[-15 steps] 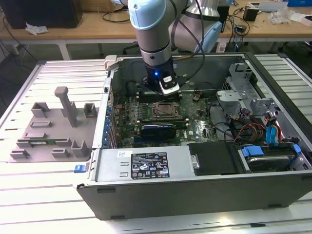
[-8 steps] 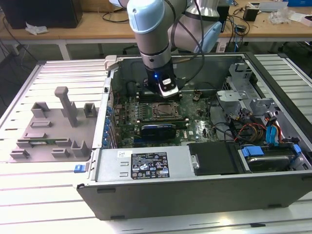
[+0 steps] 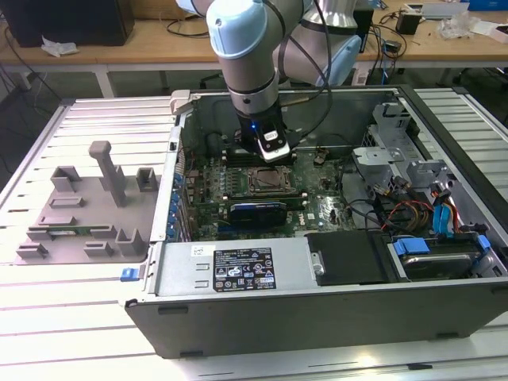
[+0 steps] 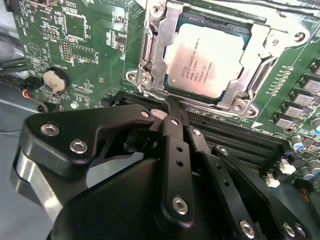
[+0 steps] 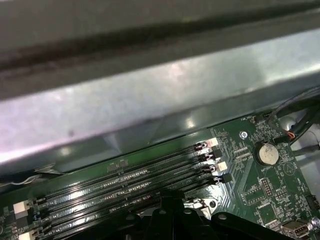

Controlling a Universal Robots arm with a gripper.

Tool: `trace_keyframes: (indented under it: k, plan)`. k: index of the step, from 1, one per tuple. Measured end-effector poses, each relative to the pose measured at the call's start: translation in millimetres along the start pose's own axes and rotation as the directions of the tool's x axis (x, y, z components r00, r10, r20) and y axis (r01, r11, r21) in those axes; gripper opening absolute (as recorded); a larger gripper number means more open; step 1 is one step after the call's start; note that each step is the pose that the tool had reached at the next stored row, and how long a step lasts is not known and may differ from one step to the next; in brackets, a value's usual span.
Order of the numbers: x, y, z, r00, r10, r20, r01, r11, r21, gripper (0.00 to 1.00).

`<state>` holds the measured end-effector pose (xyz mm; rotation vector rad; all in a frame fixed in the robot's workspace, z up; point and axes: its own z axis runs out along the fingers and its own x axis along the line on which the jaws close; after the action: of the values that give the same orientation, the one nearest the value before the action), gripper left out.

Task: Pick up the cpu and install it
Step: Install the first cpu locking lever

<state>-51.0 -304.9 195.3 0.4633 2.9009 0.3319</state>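
The cpu (image 4: 209, 60), a pale silver square chip, lies flat inside the metal-rimmed socket frame (image 4: 154, 55) on the green motherboard (image 4: 85, 35). In the exterior view the cpu (image 3: 266, 180) sits in the middle of the open computer case (image 3: 317, 317). My gripper (image 3: 274, 152) hangs just behind the socket, over the memory slots (image 5: 125, 175). Its black fingers (image 4: 175, 125) are pressed together with nothing between them, and their tips end just short of the socket's edge. The gripper (image 5: 172, 200) also shows above the slots in the first wrist view.
A long black card (image 3: 258, 211) lies just in front of the socket. The power supply (image 3: 238, 268) and a drive bay with cables (image 3: 432, 214) fill the case's front and the exterior view's right. A grey fixture tray (image 3: 87, 206) sits outside on the left. The case wall (image 5: 150, 100) rises close behind the slots.
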Motion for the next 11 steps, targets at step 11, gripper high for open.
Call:
trace_keyframes:
  k: [11]
  plan:
    - [-2.5,4.1,-15.6,0.9999,-0.01,0.0119,0.009,0.9992,0.04,0.11]
